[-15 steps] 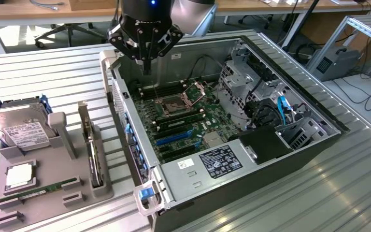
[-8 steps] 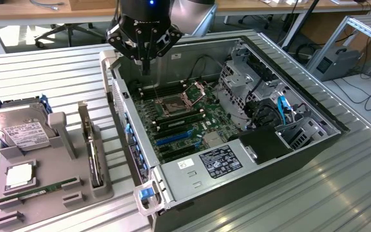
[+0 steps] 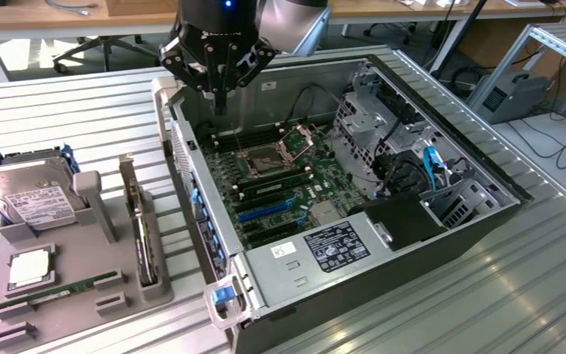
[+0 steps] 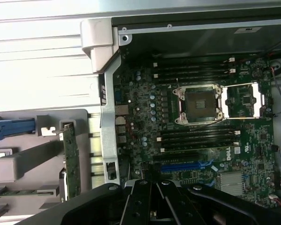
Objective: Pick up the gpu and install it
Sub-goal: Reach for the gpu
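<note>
Risk: your hard drive (image 3: 32,195) and RAM stick (image 3: 57,291) share the grey holder (image 3: 86,254) with the gpu (image 3: 144,236), which stands on edge in a narrow slot at the holder's case-side edge. A skewed approach could snag the slot posts or the case wall (image 3: 186,177). Your gripper (image 3: 220,99), closed and holding nothing, hangs over the motherboard (image 3: 283,177), well apart from the gpu, toward the exterior view's right.

Case (image 3: 189,169): taken as the dial's centre in the exterior view.
Motherboard (image 3: 283,184): seated inside the case.
Tray (image 3: 67,310): placed just beside the case, at 8 o'clock.
Gpu (image 3: 144,236): stood on edge in the tray, at its 3 o'clock.
Hard drive (image 3: 32,195): held in the tray, at 11 o'clock.
RAM stick (image 3: 57,289): laid in the tray, at 6 o'clock.
Gripper (image 3: 219,99): hung over the case, at 11 o'clock.
</note>
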Tool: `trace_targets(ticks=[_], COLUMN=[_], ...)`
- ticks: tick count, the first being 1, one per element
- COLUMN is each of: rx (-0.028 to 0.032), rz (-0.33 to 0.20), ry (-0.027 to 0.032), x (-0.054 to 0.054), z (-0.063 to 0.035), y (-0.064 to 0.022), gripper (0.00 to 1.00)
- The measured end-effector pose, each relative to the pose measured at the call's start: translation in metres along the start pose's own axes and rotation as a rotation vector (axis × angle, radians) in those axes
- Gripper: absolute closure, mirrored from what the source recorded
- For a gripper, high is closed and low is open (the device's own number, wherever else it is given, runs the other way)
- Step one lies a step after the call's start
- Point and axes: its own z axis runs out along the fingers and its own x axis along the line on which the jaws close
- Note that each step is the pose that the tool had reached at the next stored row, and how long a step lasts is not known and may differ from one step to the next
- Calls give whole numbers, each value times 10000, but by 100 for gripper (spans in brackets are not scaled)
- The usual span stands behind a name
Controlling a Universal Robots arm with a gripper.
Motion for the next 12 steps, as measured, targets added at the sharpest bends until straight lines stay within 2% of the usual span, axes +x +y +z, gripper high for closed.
trace_targets(ticks=[12], rx=[-1], rz=[0], ry=[-2], x=[65], z=[-1], y=[-5], gripper=[89])
